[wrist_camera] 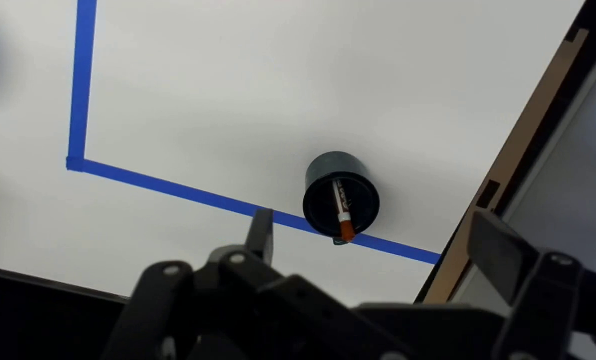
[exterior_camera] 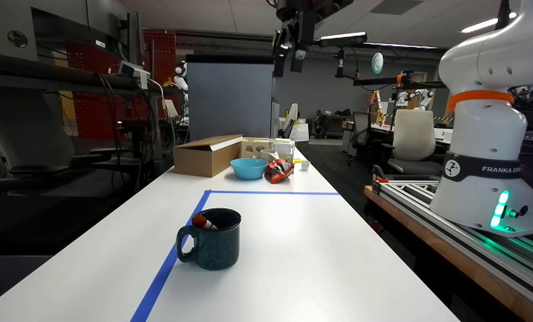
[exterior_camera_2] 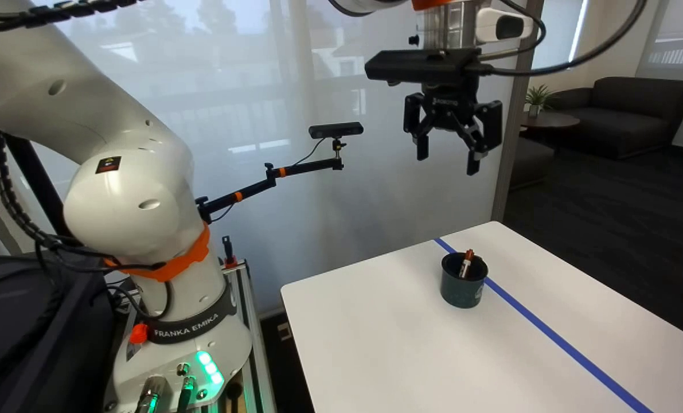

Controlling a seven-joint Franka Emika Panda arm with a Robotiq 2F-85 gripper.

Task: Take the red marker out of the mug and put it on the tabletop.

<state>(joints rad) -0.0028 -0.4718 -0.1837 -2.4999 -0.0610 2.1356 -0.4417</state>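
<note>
The red marker (exterior_camera: 202,221) leans inside the dark teal mug (exterior_camera: 217,250), its reddish cap sticking up at the rim on the handle side. The mug stands upright on the white tabletop (exterior_camera: 293,268), beside the blue tape line. An exterior view also shows the marker (exterior_camera_2: 466,265) in the mug (exterior_camera_2: 459,291). In the wrist view the marker (wrist_camera: 344,217) shows white body and orange-red cap, its lower end inside the mug (wrist_camera: 334,164). My gripper (exterior_camera_2: 448,159) is open and empty, high above the table and the mug. The gripper (wrist_camera: 371,220) also shows open in the wrist view.
Blue tape (exterior_camera: 159,281) marks lines on the table. At the table's far end in an exterior view stand a cardboard box (exterior_camera: 194,162), a light blue bowl (exterior_camera: 249,170), a red packet (exterior_camera: 279,171) and small boxes. The robot base (exterior_camera_2: 186,355) stands beside the table edge.
</note>
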